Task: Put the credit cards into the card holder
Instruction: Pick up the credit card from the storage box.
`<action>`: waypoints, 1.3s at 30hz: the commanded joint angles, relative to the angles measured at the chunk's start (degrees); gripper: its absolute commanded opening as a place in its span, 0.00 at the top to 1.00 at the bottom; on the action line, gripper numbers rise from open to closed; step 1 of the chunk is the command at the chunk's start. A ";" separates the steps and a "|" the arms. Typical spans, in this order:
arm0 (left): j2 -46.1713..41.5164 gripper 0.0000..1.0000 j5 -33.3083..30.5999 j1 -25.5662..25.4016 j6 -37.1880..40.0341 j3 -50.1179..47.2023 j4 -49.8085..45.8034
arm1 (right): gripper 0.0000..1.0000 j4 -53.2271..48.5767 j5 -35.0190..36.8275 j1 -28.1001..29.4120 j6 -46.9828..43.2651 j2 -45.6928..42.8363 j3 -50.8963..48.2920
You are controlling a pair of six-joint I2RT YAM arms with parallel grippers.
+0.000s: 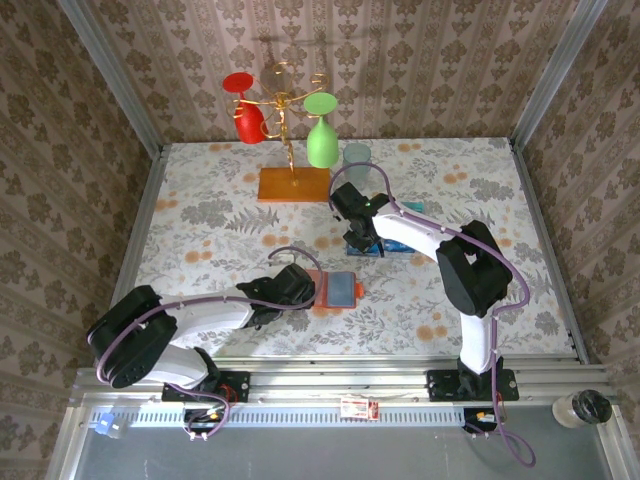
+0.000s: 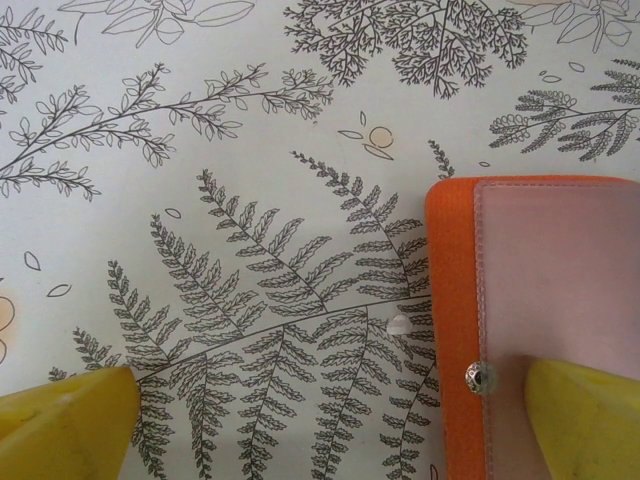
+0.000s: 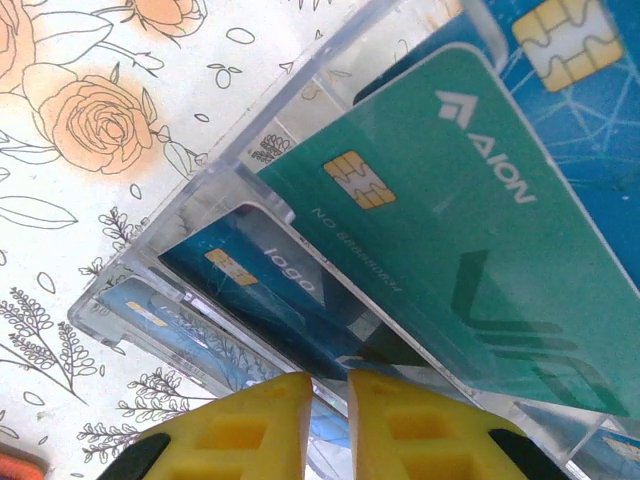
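Observation:
The card holder (image 1: 340, 290) lies open on the flowered table, orange-red with a greyish-blue pocket. In the left wrist view its orange edge (image 2: 452, 300) and pale inner flap show at the right. My left gripper (image 2: 330, 430) stands open at its left edge, one fingertip (image 2: 590, 420) over the flap. Several credit cards stand in a clear rack (image 3: 200, 190): a teal one (image 3: 470, 230), a dark blue one (image 3: 270, 280) and a pale blue one (image 3: 170, 325). My right gripper (image 3: 330, 420) is at the rack (image 1: 390, 245), jaws nearly together. The dark blue card's corner meets the slit; a grip is unclear.
At the back stands a wooden base (image 1: 293, 185) with a gold wire stand bearing a red glass (image 1: 245, 100) and a green glass (image 1: 320, 140). A clear cup (image 1: 357, 155) is beside it. Patterned walls close three sides. A small jar (image 1: 580, 408) sits off the table's near right.

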 commanded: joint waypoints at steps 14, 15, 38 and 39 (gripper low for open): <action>0.71 0.00 0.08 0.00 -0.10 1.03 0.65 | 0.78 4.20 -6.47 0.17 -10.39 -2.28 -5.45; 0.72 0.00 0.08 -0.01 -0.04 1.03 0.66 | 0.78 4.11 -7.22 0.17 -10.40 -2.30 -5.51; 1.15 0.00 0.08 0.04 -0.23 0.85 0.95 | 1.00 1.31 -8.14 0.13 -11.50 -3.42 -5.20; 1.16 0.00 0.08 0.02 -0.21 0.86 0.99 | 1.00 1.11 -8.08 0.09 -11.67 -3.73 -5.09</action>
